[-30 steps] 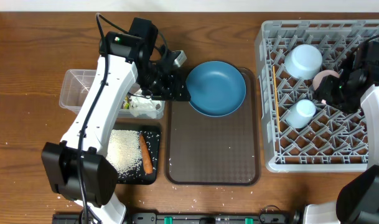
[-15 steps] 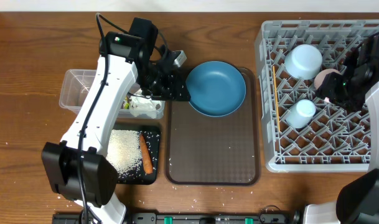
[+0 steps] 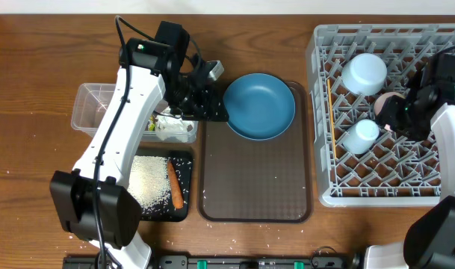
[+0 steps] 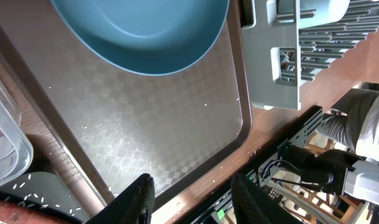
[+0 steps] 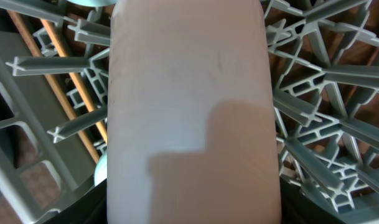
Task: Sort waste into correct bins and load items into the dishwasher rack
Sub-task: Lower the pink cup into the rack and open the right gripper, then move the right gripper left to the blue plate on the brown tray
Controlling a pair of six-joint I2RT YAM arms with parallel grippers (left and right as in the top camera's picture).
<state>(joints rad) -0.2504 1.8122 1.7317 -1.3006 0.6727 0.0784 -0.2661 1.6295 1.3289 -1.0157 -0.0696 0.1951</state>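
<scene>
My right gripper (image 3: 397,113) clamped the pale pink cup (image 5: 189,106) above the dishwasher rack (image 3: 384,173), chopsticks (image 3: 330,119) alongside; my left gripper (image 4: 192,193) gaped beside the plate (image 4: 139,31)

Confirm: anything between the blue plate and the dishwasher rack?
Nothing visible. Between the dark blue plate and the dishwasher rack lie only bare brown tray and table. Only the rack's own left wall has to be cleared.

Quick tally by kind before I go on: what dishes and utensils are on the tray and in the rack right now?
Plates: 1, the blue plate on the brown tray.
Bowls: 1, the pale blue bowl in the rack.
Cups: 2, the light blue cup and the pink cup, both in the rack.
Chopsticks: 2, in the rack.
Total: 6.
</scene>
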